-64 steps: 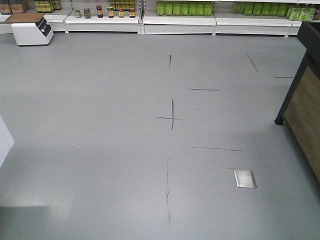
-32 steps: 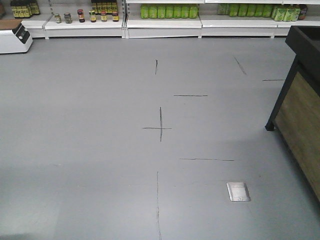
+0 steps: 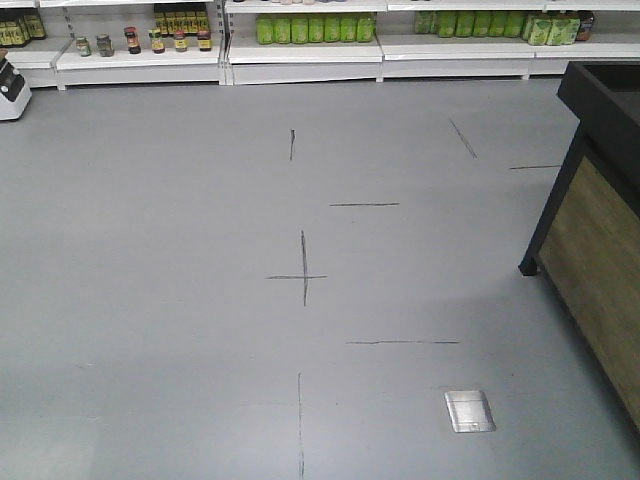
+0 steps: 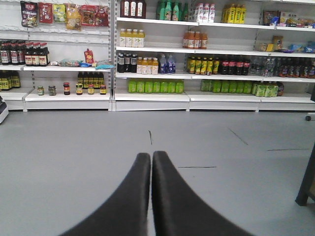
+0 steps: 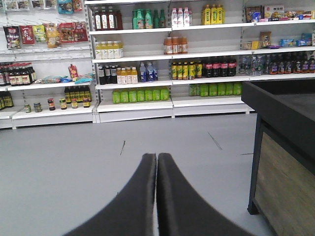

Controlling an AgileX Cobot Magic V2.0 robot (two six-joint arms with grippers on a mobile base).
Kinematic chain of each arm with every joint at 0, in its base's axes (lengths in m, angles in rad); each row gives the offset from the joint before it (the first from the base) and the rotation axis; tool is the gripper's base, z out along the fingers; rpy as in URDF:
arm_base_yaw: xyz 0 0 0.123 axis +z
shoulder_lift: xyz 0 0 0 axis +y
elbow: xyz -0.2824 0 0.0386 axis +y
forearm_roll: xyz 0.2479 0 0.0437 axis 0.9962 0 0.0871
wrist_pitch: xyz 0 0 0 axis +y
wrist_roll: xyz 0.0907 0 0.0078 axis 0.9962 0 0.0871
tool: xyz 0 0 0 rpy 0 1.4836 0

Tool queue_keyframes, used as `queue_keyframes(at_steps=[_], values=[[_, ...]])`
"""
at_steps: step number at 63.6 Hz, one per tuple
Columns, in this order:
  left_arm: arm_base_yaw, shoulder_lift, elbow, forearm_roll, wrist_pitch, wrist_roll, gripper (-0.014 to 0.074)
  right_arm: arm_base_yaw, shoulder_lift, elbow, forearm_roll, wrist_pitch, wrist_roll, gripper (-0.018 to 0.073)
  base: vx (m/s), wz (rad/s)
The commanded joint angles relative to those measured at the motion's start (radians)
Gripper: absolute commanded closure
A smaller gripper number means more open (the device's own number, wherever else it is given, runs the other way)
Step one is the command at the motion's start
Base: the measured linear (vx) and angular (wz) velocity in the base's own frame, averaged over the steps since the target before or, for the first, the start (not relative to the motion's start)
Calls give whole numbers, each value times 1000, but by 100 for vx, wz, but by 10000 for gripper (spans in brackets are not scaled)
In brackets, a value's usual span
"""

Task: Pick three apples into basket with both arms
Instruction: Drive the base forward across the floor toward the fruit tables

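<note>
Lower and further left in the front view than a second ago: thin black cross mark point(image 3: 304, 276) on the smooth grey floor point(image 3: 150, 260). Further into the picture from the right: big dark stand with a brown wooden side point(image 3: 600, 260). Nearly gone past the left edge: small white box-shaped machine point(image 3: 8, 88).

Closest in the left wrist view: black left gripper point(image 4: 151, 156), with both curved fingers point(image 4: 133, 196) pressed together at the tips. Closed tight, with nothing between them. Same for the black right gripper point(image 5: 156, 157) in the right wrist view: closed up, fingertips touching, holding nothing.

Cannot tell the place of the red apples or the pale basket.

Near the bottom of the front view: small shiny square metal plate point(image 3: 469, 411) set in the floor, to the right of a long thin black line point(image 3: 299, 420). Further off, past the cross: more short black lines. On the right, one black leg of the stand touching the floor.

Furthest away, along the back wall: long white shelves point(image 3: 300, 52). On the low shelf, a row of bright green bottles point(image 3: 310, 28) and, to their left, little jars point(image 3: 130, 42). Higher up in the wrist views: many more drink bottles point(image 4: 197, 39).
</note>
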Motion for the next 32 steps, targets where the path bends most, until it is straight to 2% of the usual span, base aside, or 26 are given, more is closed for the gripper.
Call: queue_keyframes(at_steps=[1,32], values=[[-4,8,17,0,-67,-9,603,-1,5,13,-2,-80,-8,568,20,-7],[-4,8,17,0,-67,-9,603,-1,5,13,-2,-81,-8,568,18,-9]])
